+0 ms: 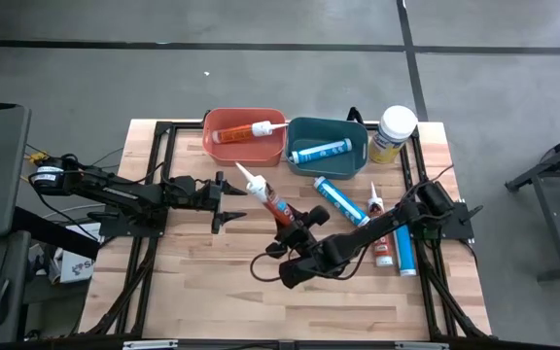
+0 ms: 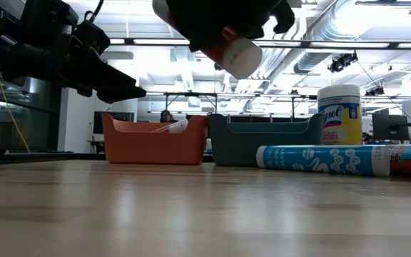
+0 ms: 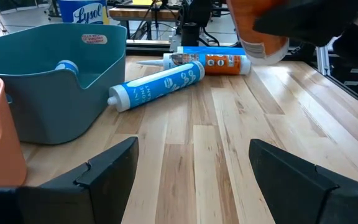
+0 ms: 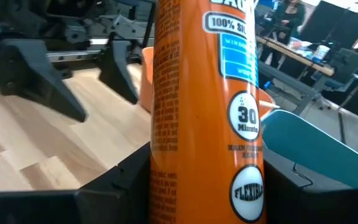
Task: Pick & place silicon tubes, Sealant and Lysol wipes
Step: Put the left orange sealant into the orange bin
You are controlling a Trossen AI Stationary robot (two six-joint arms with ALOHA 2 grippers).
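Pale wooden table (image 1: 212,282) carries the right gripper (image 1: 288,231) clamped on an orange silicone tube (image 1: 265,197) lifted off the boards, the Lysol wipes (image 1: 394,133) well beyond it by the teal bin (image 1: 299,129), while the left gripper (image 1: 229,198) hovers open-fingered just beside the tube's nozzle.

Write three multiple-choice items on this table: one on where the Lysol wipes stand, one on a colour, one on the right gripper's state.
1. Where do the Lysol wipes stand?
A. inside the orange bin
B. upright beside the teal bin
C. lying mid-table

2. What colour is the bin beside the teal one?
A. orange
B. white
C. black

3. What is the right gripper doing?
A. hanging open and empty
B. pressing on a bin
C. holding an orange tube off the table

Key: 1 B, the high view shows the canister upright at the teal bin's outer side. 2 A, its walls are orange. 3 C, the right wrist view shows the tube between the fingers, and the low view shows it raised.
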